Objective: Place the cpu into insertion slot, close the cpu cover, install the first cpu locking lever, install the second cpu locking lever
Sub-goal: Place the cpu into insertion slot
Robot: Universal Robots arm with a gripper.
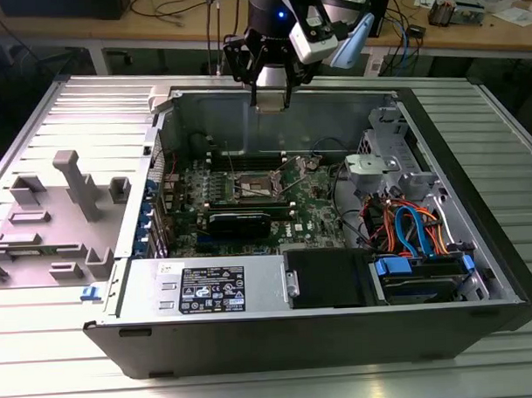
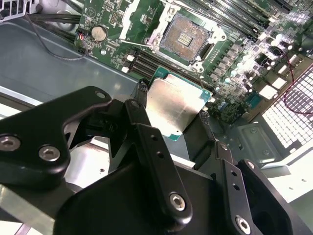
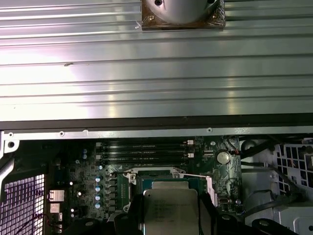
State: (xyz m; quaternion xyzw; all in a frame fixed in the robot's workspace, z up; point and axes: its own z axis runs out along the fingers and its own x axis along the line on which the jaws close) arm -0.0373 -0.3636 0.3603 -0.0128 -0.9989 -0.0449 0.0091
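Overhead, the black two-fingered gripper [image 2: 173,102] clamped the small square silver-topped cpu [image 2: 178,110] by opposite edges, lid facing the wrist cameras (square, so no long axis), above the open grey-and-black computer case [image 1: 297,338], whose green motherboard [image 2: 230,58] held the bare tan-gold insertion slot [image 2: 188,36].

Black gripper [image 2: 173,104], hinged link bars [image 2: 154,161], silver screw heads [image 2: 49,153]; blue light [image 1: 281,13], white housing [image 1: 309,42] at wrist.

The cpu [image 2: 173,107] above the insertion slot [image 2: 185,36]
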